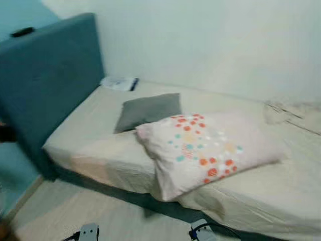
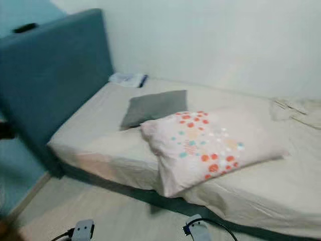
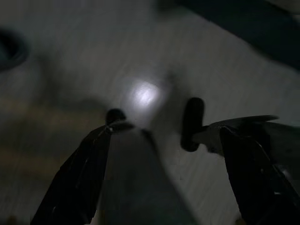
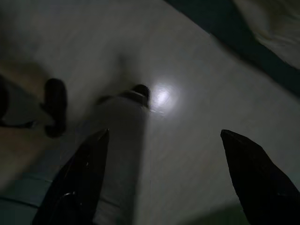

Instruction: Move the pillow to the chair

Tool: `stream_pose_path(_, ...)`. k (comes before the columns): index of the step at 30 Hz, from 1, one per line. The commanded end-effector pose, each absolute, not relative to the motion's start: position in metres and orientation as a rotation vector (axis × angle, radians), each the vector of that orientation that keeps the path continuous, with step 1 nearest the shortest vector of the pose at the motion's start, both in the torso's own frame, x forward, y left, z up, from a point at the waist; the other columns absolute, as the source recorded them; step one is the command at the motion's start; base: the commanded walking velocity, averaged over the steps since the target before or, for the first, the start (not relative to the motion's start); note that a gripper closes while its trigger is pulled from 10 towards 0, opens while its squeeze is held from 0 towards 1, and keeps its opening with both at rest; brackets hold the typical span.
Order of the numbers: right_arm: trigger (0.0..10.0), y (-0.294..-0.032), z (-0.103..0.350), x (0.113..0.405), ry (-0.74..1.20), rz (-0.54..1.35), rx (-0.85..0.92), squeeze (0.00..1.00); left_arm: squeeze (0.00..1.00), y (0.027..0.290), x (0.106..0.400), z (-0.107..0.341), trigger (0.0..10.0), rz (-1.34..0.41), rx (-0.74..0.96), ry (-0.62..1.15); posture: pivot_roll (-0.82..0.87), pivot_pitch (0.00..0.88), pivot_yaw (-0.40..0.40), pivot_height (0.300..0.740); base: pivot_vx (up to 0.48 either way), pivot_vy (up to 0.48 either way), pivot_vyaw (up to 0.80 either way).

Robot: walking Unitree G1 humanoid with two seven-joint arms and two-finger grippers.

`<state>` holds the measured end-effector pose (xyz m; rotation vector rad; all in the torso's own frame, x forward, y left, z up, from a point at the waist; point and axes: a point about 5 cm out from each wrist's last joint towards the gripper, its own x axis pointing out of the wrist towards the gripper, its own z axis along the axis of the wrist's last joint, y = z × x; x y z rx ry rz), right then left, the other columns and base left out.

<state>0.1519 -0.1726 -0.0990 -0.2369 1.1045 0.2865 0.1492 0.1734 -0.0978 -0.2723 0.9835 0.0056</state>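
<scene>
Lowest in the head views, silver arm ends at the frame edge; in the wrist views left gripper (image 3: 159,173) and right gripper (image 4: 161,176) both hanging over pale floor (image 1: 75,211), black fingers spread wide apart, nothing between them. Next up, bed (image 1: 100,145) with beige sheet, white pillow (image 1: 208,148) with orange and teal dots lying at the near edge, one corner overhanging the side, slightly blurred. Behind and touching it a flat grey cushion (image 1: 148,110), further back a white-and-dark item (image 1: 119,83) by the wall, too blurred to identify, teal headboard (image 1: 47,75) on the left, crumpled fabric (image 2: 298,110) far right.
</scene>
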Motion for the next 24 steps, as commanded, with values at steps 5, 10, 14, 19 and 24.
stream_pose_path(5,10.0,-0.1796,-0.1041,0.1375,1.177,0.282,-0.26,0.0,0.0,0.1714,0.1482,-0.0986,10.0,0.003,-0.278,0.993,-0.02,0.0,-0.061,0.738,0.0,0.0,-0.74)
stream_pose_path(10,10.0,-0.1807,-0.1039,0.138,1.175,0.285,-0.275,0.0,0.0,0.1701,0.1495,-0.0981,10.0,-0.001,-0.278,0.986,-0.02,0.0,-0.064,0.738,0.0,0.0,-0.74)
stream_pose_path(14,10.0,-0.1808,-0.104,0.1375,1.165,0.268,-0.262,0.0,0.0,0.17,0.1494,-0.0981,10.0,0.002,-0.284,0.984,-0.03,0.0,-0.06,0.738,0.0,0.0,-0.55)
stream_pose_path(19,10.0,-0.1803,-0.1043,0.1365,1.163,0.279,-0.264,0.0,0.0,0.1707,0.1494,-0.0979,10.0,0.001,-0.276,0.979,-0.02,0.008,-0.059,0.738,0.0,-0.088,0.0)
stream_pose_path(24,10.0,-0.1801,-0.1046,0.1354,1.167,0.281,-0.264,0.0,0.0,0.172,0.1478,-0.0985,10.0,0.017,-0.283,0.982,-0.02,0.017,-0.056,0.738,0.0,-0.466,0.0)
